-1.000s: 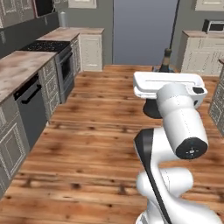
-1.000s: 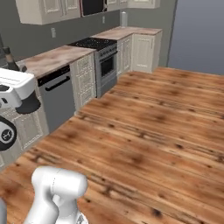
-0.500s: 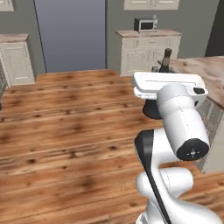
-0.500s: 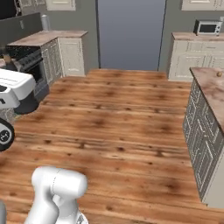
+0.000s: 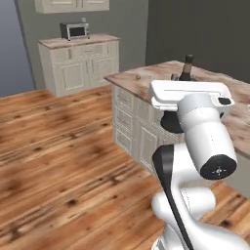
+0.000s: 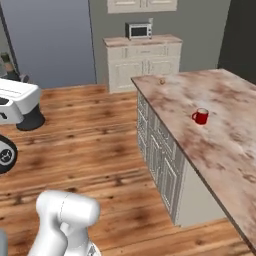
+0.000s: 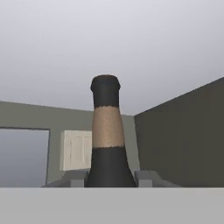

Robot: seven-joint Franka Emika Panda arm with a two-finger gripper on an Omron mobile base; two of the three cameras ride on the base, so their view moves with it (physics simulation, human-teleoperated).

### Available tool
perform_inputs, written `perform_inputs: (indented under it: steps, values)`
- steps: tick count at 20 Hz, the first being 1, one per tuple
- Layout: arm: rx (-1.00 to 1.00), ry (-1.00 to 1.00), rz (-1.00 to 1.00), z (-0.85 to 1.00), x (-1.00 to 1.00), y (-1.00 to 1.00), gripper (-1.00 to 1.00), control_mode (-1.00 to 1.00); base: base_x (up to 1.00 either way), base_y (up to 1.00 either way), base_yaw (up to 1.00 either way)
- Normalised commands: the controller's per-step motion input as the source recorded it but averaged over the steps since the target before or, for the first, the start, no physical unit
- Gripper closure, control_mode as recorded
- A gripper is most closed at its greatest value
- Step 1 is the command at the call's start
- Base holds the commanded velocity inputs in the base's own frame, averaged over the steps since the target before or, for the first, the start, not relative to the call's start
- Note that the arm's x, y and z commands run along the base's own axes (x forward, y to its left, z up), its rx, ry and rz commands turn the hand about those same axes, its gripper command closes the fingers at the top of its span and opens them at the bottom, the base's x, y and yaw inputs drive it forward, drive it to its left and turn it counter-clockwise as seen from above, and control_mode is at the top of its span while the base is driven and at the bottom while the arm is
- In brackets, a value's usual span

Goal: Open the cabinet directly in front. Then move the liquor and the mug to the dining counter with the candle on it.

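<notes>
My gripper (image 7: 109, 179) is shut on the liquor (image 7: 107, 135), a dark bottle with a tan band on its thin neck that stands upright between the two fingertips. In the left base view the liquor's neck (image 5: 186, 68) sticks up behind my white hand, level with the far edge of the dining counter (image 5: 146, 80). The red mug (image 6: 200, 116) stands on the marbled dining counter (image 6: 225, 145), near its middle. A small tan thing that looks like the candle (image 6: 161, 80) sits at the counter's far end. The cabinet is out of view.
Cream drawer fronts (image 6: 160, 145) run under the dining counter. Against the back wall, a low cream unit (image 6: 145, 60) carries a microwave (image 6: 139, 31), with cream wall doors (image 6: 142, 5) above. Wooden floor (image 5: 63, 161) spreads to the left.
The whole picture has swung as the base turned: the stove side left the views and the dining counter with the mug came in. The bottle stays in my gripper.
</notes>
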Motion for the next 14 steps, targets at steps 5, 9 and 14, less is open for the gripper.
perform_inputs:
  steps: [5,9,14]
  values:
    - [0.0,0.0,0.0,0.0,0.0,0.0,1.0,1.0,0.88,0.13,-0.67]
    - [0.0,0.0,0.0,0.0,0.0,0.0,1.0,1.0,0.55,0.28,-0.81]
    - [0.0,0.0,0.0,0.0,0.0,0.0,1.0,1.0,0.05,0.0,-0.91]
